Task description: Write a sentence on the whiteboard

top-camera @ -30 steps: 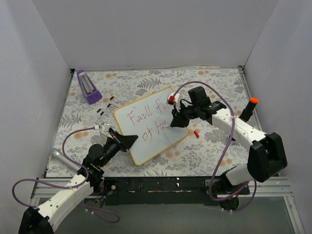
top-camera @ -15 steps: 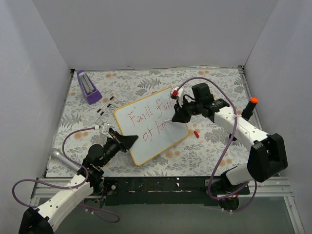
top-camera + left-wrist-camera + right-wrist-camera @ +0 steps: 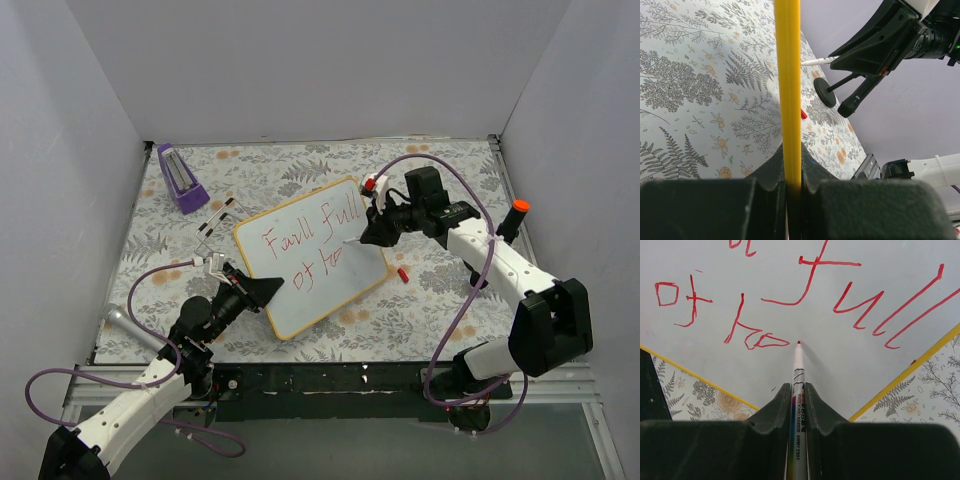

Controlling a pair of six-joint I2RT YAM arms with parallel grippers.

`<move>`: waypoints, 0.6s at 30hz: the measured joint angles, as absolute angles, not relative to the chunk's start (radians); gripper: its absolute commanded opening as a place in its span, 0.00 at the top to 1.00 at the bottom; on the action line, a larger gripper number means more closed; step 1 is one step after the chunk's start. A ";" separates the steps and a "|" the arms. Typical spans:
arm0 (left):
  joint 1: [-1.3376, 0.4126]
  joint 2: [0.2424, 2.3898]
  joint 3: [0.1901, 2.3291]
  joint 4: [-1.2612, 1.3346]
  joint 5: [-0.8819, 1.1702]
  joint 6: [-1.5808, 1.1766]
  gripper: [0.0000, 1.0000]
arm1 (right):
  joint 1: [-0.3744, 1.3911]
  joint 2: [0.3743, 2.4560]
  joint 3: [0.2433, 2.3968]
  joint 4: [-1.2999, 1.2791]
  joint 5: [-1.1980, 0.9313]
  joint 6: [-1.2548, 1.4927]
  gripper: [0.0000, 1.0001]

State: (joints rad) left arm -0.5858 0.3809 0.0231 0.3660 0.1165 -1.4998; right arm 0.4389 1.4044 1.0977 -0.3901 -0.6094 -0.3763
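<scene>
The whiteboard [image 3: 300,305] is held up above the middle of the table [image 3: 420,320], with your left gripper [image 3: 790,165] clamped on its left edge. Your right gripper [image 3: 797,390] is clamped on the marker [image 3: 798,365], whose tip is just right of "ho" in the sentence [image 3: 805,300]. I judge the next letter needs steady pressure and little room, because the frame is near.

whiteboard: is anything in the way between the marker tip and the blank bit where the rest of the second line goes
Nothing visible. The marker, clamped by the fingers of the right gripper, has its tip at the whiteboard just right of the last red letters; the white beyond is bare up to the yellow frame.
</scene>
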 measured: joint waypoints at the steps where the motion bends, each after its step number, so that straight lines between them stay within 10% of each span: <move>1: -0.586 0.380 0.023 0.365 0.117 -1.500 1.00 | 0.439 1.407 1.098 -0.390 -0.609 -0.378 0.99; 18: -0.586 0.375 0.023 0.357 0.115 -1.497 1.00 | 0.440 1.422 1.040 -0.443 -0.634 -0.452 0.99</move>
